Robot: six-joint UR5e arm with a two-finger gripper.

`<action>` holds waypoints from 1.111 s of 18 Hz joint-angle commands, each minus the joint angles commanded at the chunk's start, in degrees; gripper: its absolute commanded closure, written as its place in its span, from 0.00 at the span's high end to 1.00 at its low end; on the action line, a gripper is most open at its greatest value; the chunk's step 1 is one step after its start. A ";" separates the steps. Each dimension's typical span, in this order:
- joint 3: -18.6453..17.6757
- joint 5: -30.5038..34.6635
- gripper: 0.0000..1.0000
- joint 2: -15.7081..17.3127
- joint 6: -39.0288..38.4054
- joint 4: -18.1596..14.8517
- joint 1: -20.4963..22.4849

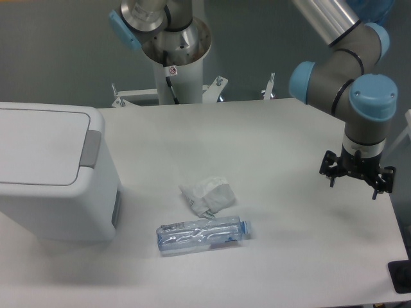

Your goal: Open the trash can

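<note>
**Reaching for the bin latch from far off**

Hanging over the right end of the table (pixel 276 147), the pincer (pixel 357 178) is holding nothing, and its fingers are standing apart, pointing down. The bin (pixel 54 192) is sitting well to the pincer's left, at the opposite end of the table, with its flat lid (pixel 38 146) lying shut and the grey latch tab (pixel 90 148) showing on the lid edge that is facing the pincer.

Judging from this, the step in hand is the approach, and nothing of the opening is done yet. Doing it well is probably meaning a high crossing to the left, so that the fingers are passing above the bottle (pixel 203 235) and the crumpled paper (pixel 209 195), both lying between pincer and bin and a little nearer the camera. Arriving above the tab and pressing straight down with a fingertip is looking safer than coming in sideways, since a side push could be shoving the light bin along the smooth top. Whether the tab is answering to a press or a lift is not showing from here.

The tabletop is looking plain, white and matte. Behind the pincer, to its left, the arm's pedestal (pixel 173 70) is rising against a grey-green wall (pixel 58 58).
</note>
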 joint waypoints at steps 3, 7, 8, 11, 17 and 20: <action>0.00 -0.17 1.00 0.00 0.00 0.00 0.00; 0.00 -0.53 1.00 1.23 0.00 0.00 -0.44; 0.00 -0.61 1.00 1.23 0.09 0.09 -0.53; -1.14 -1.66 1.00 1.23 0.09 0.17 -0.44; -1.32 -5.25 1.00 2.28 -11.04 0.00 -1.31; -1.41 -10.27 1.00 3.95 -21.15 -0.09 -2.19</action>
